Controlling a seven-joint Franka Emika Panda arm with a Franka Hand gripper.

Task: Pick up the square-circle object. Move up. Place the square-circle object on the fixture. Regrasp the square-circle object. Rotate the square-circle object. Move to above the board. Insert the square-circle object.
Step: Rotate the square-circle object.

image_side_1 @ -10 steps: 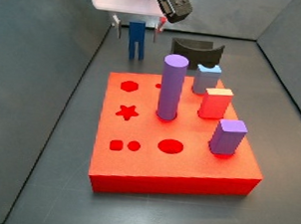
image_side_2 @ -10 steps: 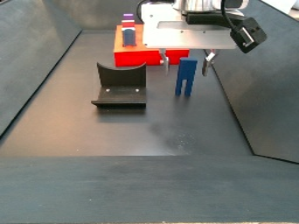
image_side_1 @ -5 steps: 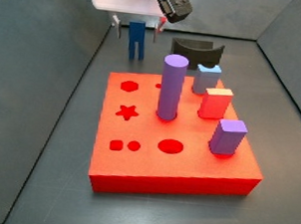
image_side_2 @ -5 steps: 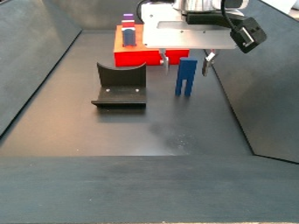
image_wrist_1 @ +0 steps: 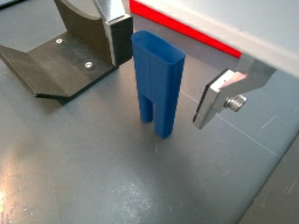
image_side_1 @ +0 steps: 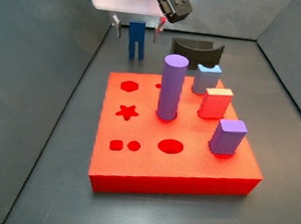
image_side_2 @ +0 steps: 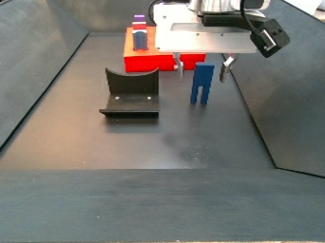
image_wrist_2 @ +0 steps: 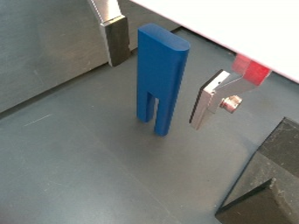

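Closest to us in a side view is the red board (image_side_1: 175, 166), with a tall purple peg (image_side_1: 172, 86) standing on it. Behind it we see the dark fixture (image_side_1: 199, 51) on the floor. Farthest back is the gripper (image_side_1: 138, 23), low down around the square-circle object (image_side_1: 137, 43). The blue piece stands upright on the grey floor (image_wrist_1: 82, 166), legs down. In both wrist views, the jaws are open, with a silver finger (image_wrist_1: 222, 96) on each side of the square-circle object (image_wrist_2: 162, 80). We see a gap at this finger (image_wrist_2: 211, 98), so it is not gripped.
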